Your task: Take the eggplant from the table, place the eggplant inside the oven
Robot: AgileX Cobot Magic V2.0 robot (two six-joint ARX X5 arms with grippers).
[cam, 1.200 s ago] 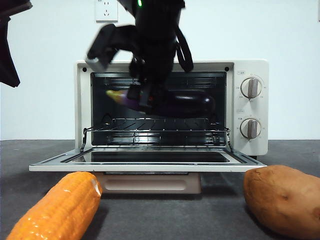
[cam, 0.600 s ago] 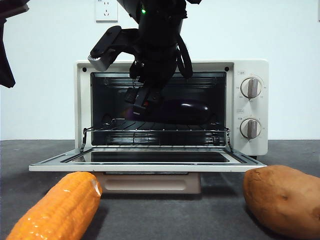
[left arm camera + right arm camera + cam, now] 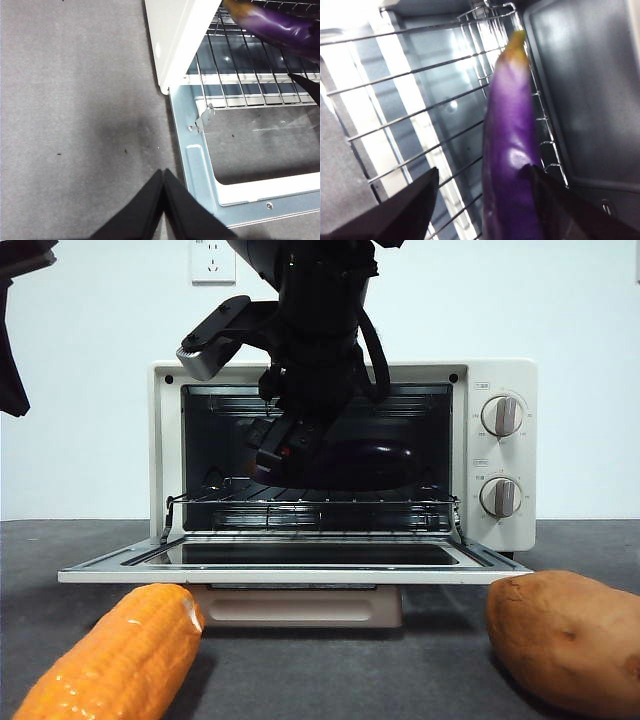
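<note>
The glossy dark purple eggplant (image 3: 368,462) lies lengthwise inside the open cream-white oven (image 3: 500,380), low over the wire rack (image 3: 310,505). In the right wrist view the eggplant (image 3: 512,170) rests along the rack's edge, against one jaw and apart from the other. My right gripper (image 3: 482,170) is open around it and reaches into the oven mouth (image 3: 282,452) from above. My left gripper (image 3: 163,172) is shut and empty, hovering over the grey table (image 3: 75,125) beside the oven door's corner. The left wrist view also catches the eggplant (image 3: 280,27) on the rack.
The oven door (image 3: 300,565) is folded down flat towards the front. An orange corn cob (image 3: 110,660) lies front left and a brown sweet potato (image 3: 565,640) front right on the table (image 3: 340,670). The waiting arm shows as a black tip (image 3: 10,350) at the upper left.
The right arm has carried the eggplant lower and further into the oven, from mid-height in the cavity down to the rack. The left arm has stayed put.
</note>
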